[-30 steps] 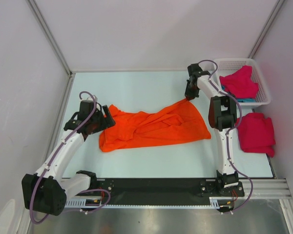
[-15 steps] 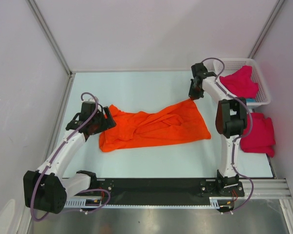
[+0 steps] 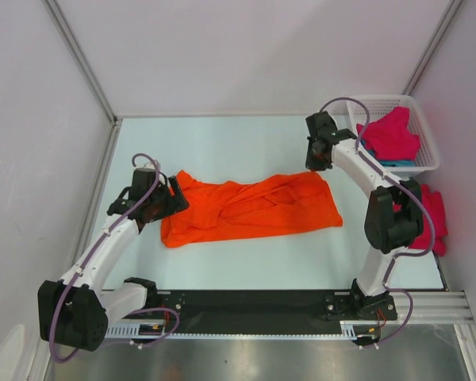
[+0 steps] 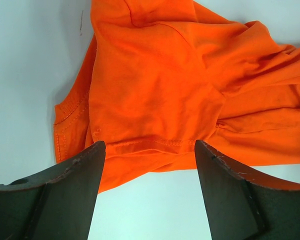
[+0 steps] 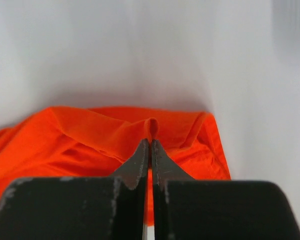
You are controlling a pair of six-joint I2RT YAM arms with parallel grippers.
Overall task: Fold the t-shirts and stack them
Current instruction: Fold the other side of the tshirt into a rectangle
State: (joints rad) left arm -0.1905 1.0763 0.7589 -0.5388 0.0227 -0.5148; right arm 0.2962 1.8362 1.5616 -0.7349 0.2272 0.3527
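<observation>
The bright orange t-shirt (image 3: 246, 208) lies crumpled across the middle of the table. My right gripper (image 3: 316, 163) is shut on a pinched fold at the shirt's far right corner, which shows in the right wrist view (image 5: 150, 141) with the orange cloth (image 5: 80, 145) behind it. My left gripper (image 3: 174, 195) is open at the shirt's left end. In the left wrist view (image 4: 148, 144) its jaws stand wide apart over the hem of the shirt (image 4: 160, 85), gripping nothing. One magenta-red shirt (image 3: 390, 133) lies in the basket over a teal one (image 3: 397, 162). Another magenta-red shirt (image 3: 433, 208) lies at the table's right, partly hidden by my right arm.
The white mesh basket (image 3: 381, 101) stands at the back right corner. White walls enclose the table on the left, back and right. A black rail (image 3: 246, 305) runs along the near edge between the arm bases.
My right arm's elbow has swung out to the right and nearer, with the gripper still on the shirt corner. That corner now is held higher, off the table. The left arm has barely moved.
</observation>
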